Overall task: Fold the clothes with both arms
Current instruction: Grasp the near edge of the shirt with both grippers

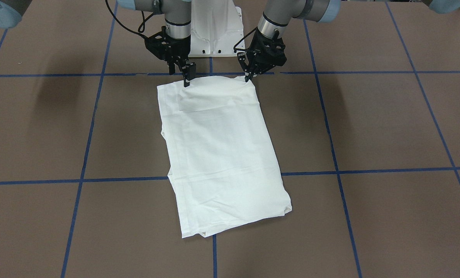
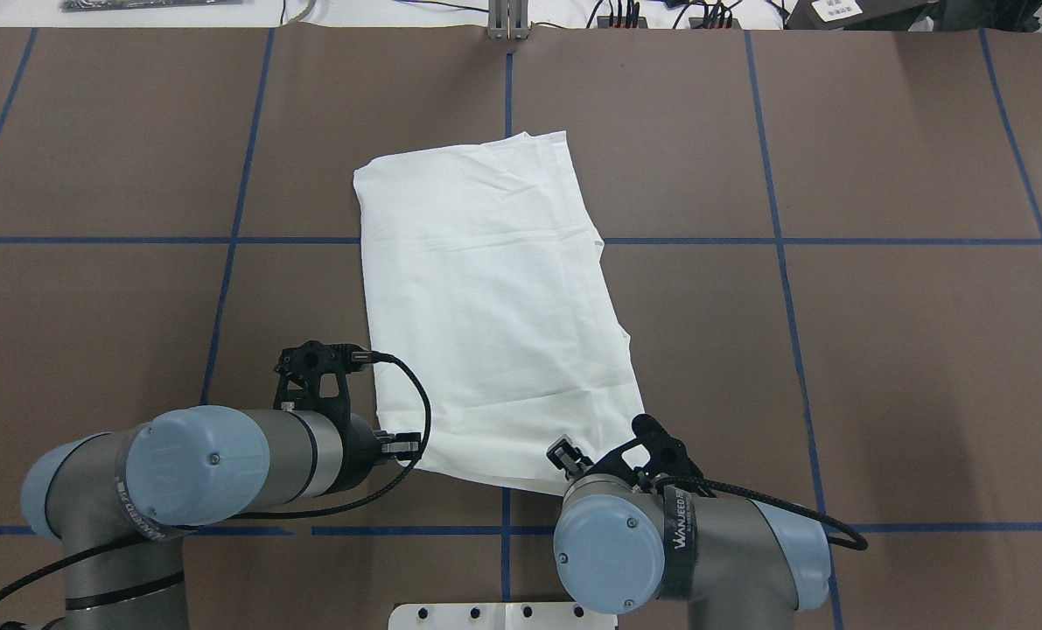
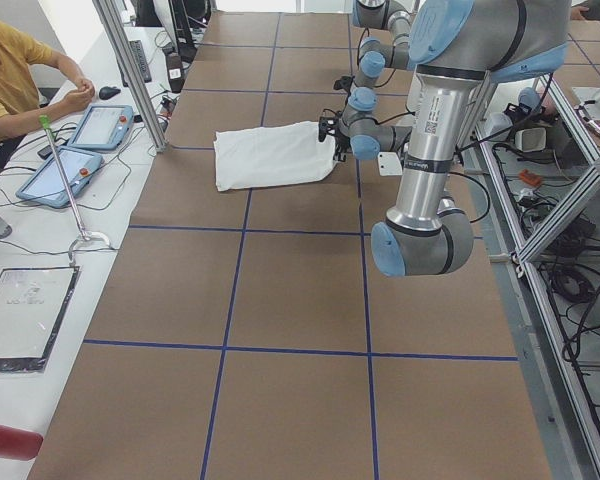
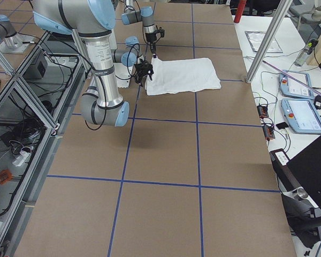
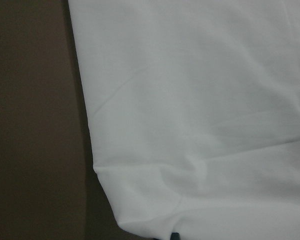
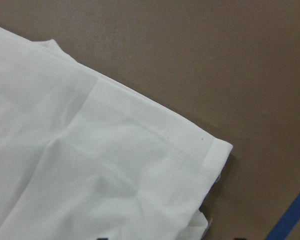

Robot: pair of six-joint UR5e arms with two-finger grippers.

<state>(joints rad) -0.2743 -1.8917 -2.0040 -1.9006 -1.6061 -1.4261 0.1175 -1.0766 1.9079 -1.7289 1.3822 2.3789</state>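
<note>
One table (image 1: 369,123): brown, ruled by blue tape lines (image 1: 369,170), filling the front view.
T-shirt (image 1: 222,154): white, already folded into a long panel at the centre of the front-facing frame. Its long axis runs from the top, near the white pedestal (image 1: 214,34), down toward the lower edge, slanting a little right.
Arms: in the overhead frame my left arm (image 2: 206,464) sits lower left and my right arm (image 2: 704,542) lower right. Each is nearest its own corner of the short edge.
Right gripper (image 1: 179,77): upper middle, left of centre, fingers spread at the cloth's top edge, gripping nothing I can see.
Left gripper (image 1: 249,78): upper middle, right of centre, tips on the corner. It is pinched.
Coming move: I judge this short edge must travel along the long axis, with both corners kept level.
</note>
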